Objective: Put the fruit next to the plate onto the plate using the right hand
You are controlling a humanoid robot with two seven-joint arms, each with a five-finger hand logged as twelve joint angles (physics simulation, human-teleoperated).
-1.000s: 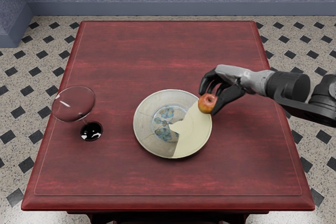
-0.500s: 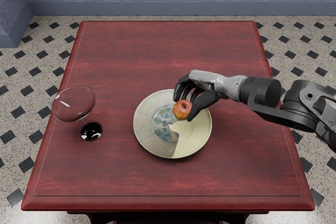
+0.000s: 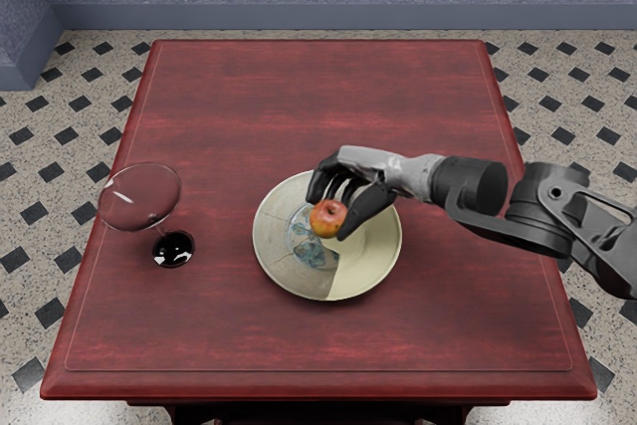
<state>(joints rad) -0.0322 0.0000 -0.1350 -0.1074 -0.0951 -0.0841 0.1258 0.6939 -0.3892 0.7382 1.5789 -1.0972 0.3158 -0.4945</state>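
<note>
One apple (image 3: 327, 217) is gripped in the right hand (image 3: 346, 188) over the plate (image 3: 370, 262) centre; lowering and release appear due next.

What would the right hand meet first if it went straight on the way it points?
Likely the wine glass: the right hand, holding the apple above the plate, points left over bare table; the wine glass sits at about the hand's depth.

Table (image 3: 299, 97): plate (image 3: 376, 268) at centre front; wine glass (image 3: 139, 196) well left of it; apple (image 3: 327, 217) over plate's middle, held in right hand (image 3: 350, 186).
</note>
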